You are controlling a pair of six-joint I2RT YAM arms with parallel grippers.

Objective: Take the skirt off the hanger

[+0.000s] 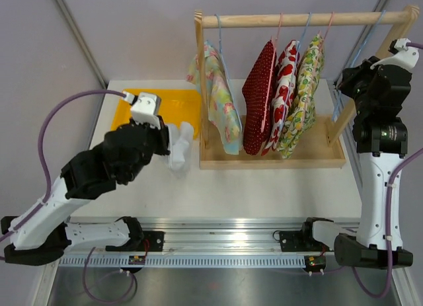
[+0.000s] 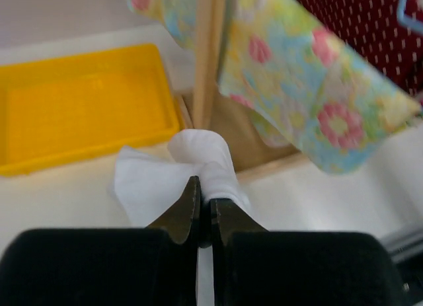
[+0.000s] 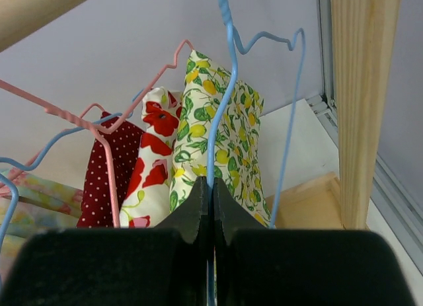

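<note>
Top external: left fingers tight around white skirt by tray, right fingers around hanger.

Cannot see near edge of white skirt behind left gripper, nor part of yellow tray under left arm. Noted blur, top cropping on floral garment.

Stretched high and forward at the left arm, with left gripper clamped tight. Raised upright at the right arm, with right gripper clamped tight, high at far right.
</note>
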